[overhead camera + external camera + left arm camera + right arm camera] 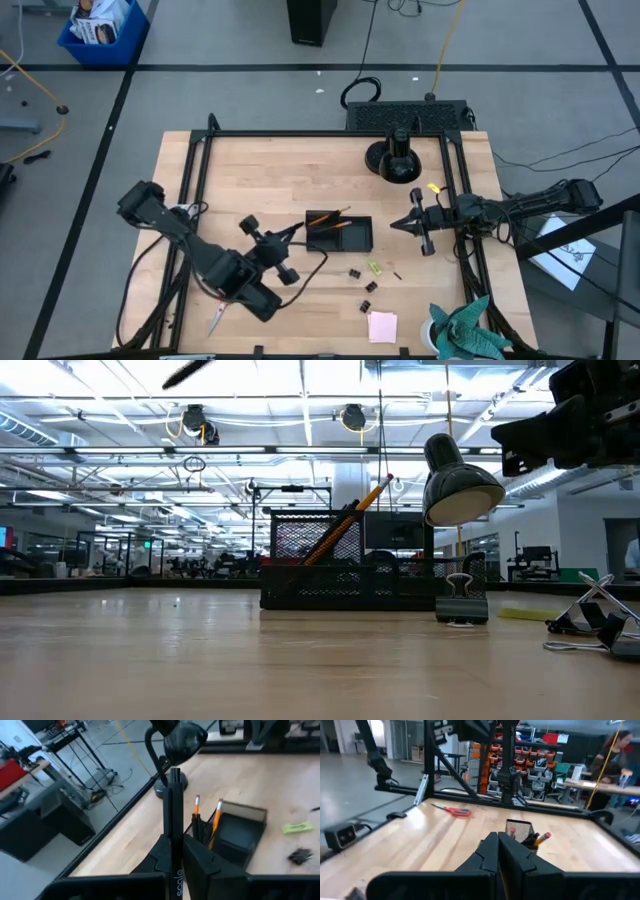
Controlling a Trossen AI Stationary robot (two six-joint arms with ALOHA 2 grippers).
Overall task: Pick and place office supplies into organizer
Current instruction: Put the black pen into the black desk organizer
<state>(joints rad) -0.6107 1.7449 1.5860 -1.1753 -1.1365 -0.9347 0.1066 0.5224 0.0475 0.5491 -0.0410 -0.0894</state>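
Note:
The black mesh organizer (340, 232) stands mid-table with two orange pencils (217, 815) and dark pens leaning in one compartment. My left gripper (296, 232) hovers just left of it, shut on a thin black pen (172, 805). My right gripper (398, 225) is shut and empty, raised just right of the organizer (520, 830). Red-handled scissors (217, 320) lie flat near the table's front-left edge. Small black binder clips (363, 288), a yellow-green piece (375, 268) and a pink sticky-note pad (382, 326) lie in front of the organizer. My left gripper pinches the black pen between its two fingers, on the stretch of barrel (173, 842) that carries white lettering. The pen runs along the fingers and sticks out well past their tips, toward the organizer and the lamp. It is lifted clear of the table.
A black desk lamp (393, 160) stands behind the organizer, its head (460, 485) hanging over the far side. A teal-green potted plant sits at the front-right corner. A black frame rail (200, 180) borders the wooden table. Bare wood lies left of the organizer.

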